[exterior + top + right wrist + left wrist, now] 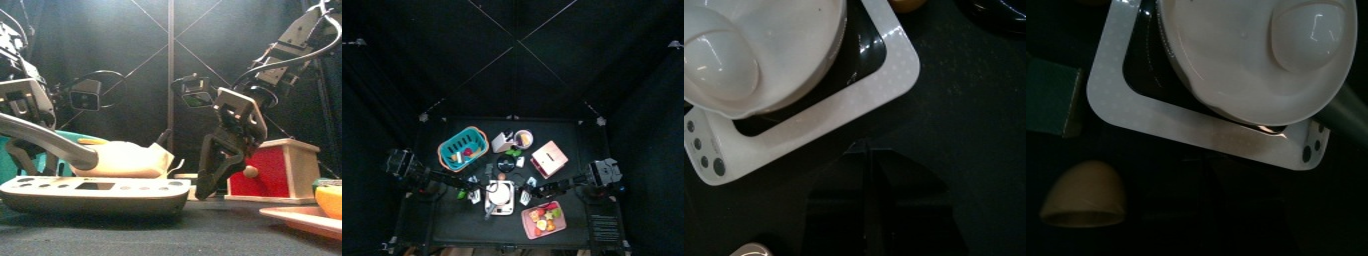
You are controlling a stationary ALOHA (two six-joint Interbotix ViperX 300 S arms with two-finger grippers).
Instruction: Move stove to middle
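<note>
White stove (500, 197) sat near the table's front edge, left of the pink tray (544, 219), a white pan (744, 45) on its burner; right gripper (214, 187) hung just beside it, narrowly parted, gripping nothing seen; left jaws cannot be told.

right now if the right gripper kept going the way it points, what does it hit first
Most likely the stove: the right wrist view looks down on its white frame and the white pan sitting on it. The bare table lies beside it, so depth is uncertain.
</note>
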